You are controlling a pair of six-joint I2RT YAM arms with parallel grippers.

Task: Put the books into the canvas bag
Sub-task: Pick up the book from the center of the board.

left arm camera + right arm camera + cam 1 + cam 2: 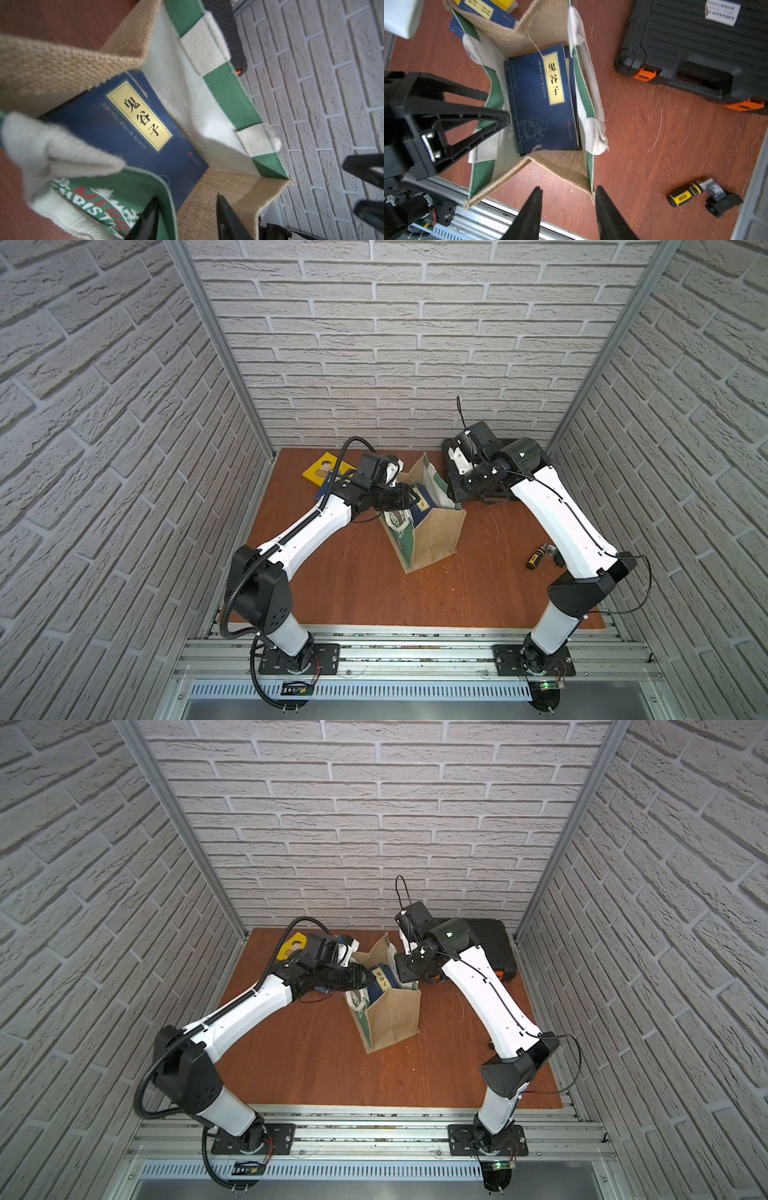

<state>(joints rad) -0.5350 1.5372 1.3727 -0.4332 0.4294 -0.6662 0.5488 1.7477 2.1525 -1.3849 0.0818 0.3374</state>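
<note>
The canvas bag [436, 539] [390, 1019] stands open mid-table, tan burlap with green panels. A navy book with a yellow title label [128, 133] [544, 101] leans inside it on other books. My left gripper [186, 197] [411, 497] is open at the bag's near rim. The green panel's edge runs between its spread fingers, and they hold nothing. My right gripper [568, 188] [459, 485] is open and empty above the table beside a bag corner. A yellow cartoon book [322, 470] [293, 946] and navy books [485, 12] lie on the table to the left of the bag.
A black plastic case with orange latches [695, 52] [494, 944] lies at the back right. A yellow-and-black screwdriver [536, 558] [685, 195] rests near the right arm. Brick-pattern walls close in three sides, and a metal rail runs along the table's front.
</note>
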